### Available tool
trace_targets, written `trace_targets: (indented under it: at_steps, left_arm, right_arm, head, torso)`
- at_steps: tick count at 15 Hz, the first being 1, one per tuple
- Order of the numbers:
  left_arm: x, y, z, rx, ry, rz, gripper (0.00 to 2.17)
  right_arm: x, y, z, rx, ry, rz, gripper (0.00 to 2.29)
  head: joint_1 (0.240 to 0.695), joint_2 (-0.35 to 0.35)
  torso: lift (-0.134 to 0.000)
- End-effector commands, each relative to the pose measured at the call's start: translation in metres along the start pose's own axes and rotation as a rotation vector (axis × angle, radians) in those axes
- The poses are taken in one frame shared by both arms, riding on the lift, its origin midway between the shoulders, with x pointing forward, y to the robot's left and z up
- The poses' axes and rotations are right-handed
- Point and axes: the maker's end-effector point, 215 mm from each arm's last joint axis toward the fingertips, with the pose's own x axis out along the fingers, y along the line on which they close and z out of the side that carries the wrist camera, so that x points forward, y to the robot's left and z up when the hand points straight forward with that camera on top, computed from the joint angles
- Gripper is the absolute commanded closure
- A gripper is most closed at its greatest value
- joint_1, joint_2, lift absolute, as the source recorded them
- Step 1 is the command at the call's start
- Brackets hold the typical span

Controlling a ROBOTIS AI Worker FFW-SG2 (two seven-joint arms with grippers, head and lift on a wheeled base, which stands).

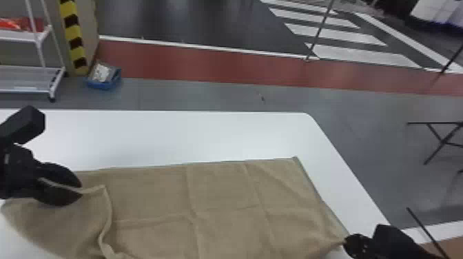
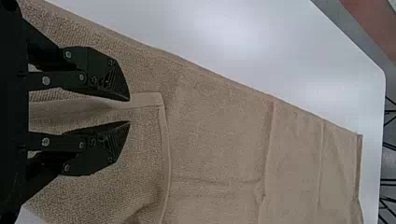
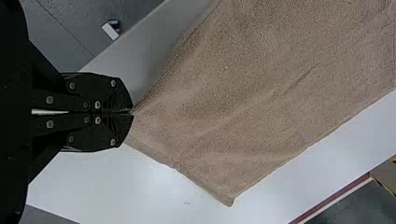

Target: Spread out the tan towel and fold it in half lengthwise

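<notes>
The tan towel (image 1: 220, 203) lies across the white table, mostly flat on the right, with creases and a folded-over flap at its left end. My left gripper (image 1: 81, 188) is at that left end. In the left wrist view the left gripper (image 2: 130, 111) is open, with a hemmed edge of the towel (image 2: 215, 126) running between its fingers. At the towel's near right corner is my right gripper (image 1: 345, 241). In the right wrist view the right gripper (image 3: 132, 112) is shut on a corner of the towel (image 3: 243, 93), which pulls into creases there.
The white table (image 1: 193, 134) has bare surface beyond the towel and along its right edge. On the floor past it stand a blue bin (image 1: 103, 84) and a white rack (image 1: 31, 69) at the left. A black metal frame (image 1: 437, 137) is at the right.
</notes>
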Motion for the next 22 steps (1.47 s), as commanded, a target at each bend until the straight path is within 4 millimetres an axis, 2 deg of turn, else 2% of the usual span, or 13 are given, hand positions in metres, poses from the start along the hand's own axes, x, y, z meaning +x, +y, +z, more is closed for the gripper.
trace_targets:
  at_steps: [1,3,5,8,13,21,22]
  left_arm:
    - [0.002,-0.001,0.004,-0.005,-0.011,0.0,0.55]
    - [0.008,-0.003,0.002,-0.017,-0.003,-0.004,0.56]
    - [0.017,-0.007,0.004,-0.019,0.002,-0.016,0.67]
    - [0.03,-0.003,0.005,-0.03,0.02,-0.003,0.72]
    - [0.028,0.011,0.004,-0.037,0.03,0.026,0.72]
    - [0.023,0.008,-0.004,-0.039,0.048,0.001,0.74]
    - [0.022,0.008,-0.005,-0.038,0.048,0.001,1.09]
  right_arm:
    - [0.001,0.0,0.0,0.001,0.003,0.001,1.42]
    - [0.001,0.0,0.0,0.0,0.004,0.0,1.42]
    - [0.0,0.0,-0.001,0.001,0.005,0.0,1.42]
    - [0.0,0.0,-0.001,0.0,0.007,-0.001,1.42]
    - [-0.001,0.0,-0.003,-0.001,0.01,-0.002,1.42]
    - [0.0,0.0,-0.002,0.001,0.009,0.001,1.42]
    - [0.0,-0.001,-0.002,0.001,0.008,0.0,1.42]
  head:
    - [0.695,-0.278]
    - [0.695,-0.28]
    - [0.695,-0.285]
    - [0.695,-0.298]
    - [0.695,-0.302]
    - [0.695,-0.289]
    - [0.695,-0.288]
  torso:
    - [-0.128]
    - [-0.128]
    - [-0.128]
    - [-0.128]
    - [-0.128]
    - [-0.128]
    - [-0.128]
